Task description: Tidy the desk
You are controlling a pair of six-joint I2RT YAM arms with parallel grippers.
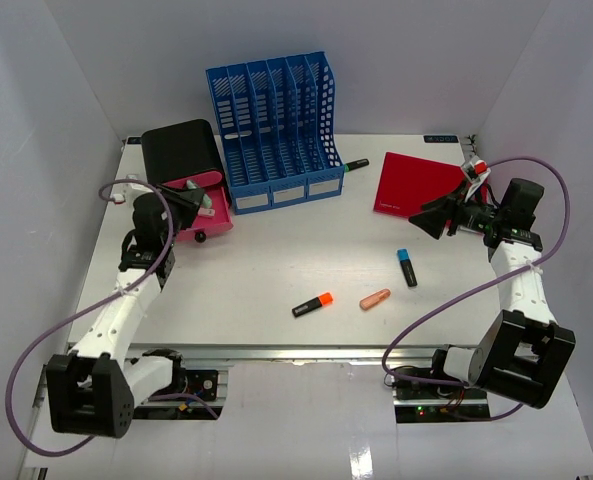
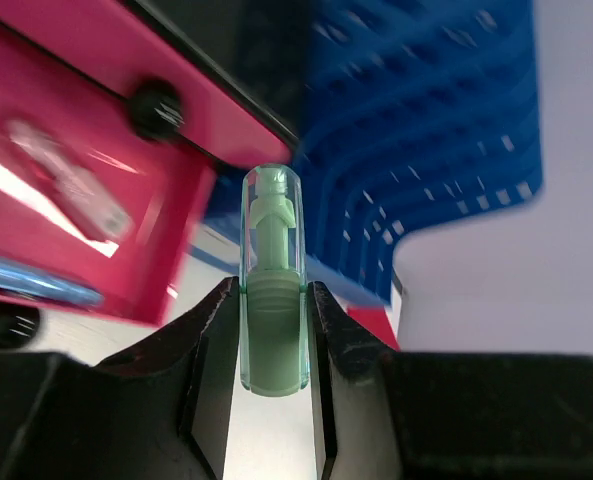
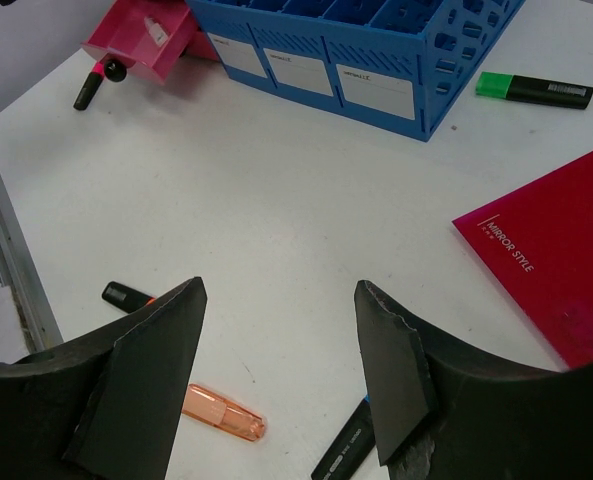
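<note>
My left gripper, reaching far left, pinches a pale green tube; my right gripper hangs open, far right.

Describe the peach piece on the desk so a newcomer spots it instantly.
On the large white desk, look in front of the blue plastic file rack. Between an orange-capped black marker and a blue-capped black marker lies a short translucent peach capsule, the only one without a black barrel.

Blurry pink drawer and blue rack; red notebook partly off-frame
</note>
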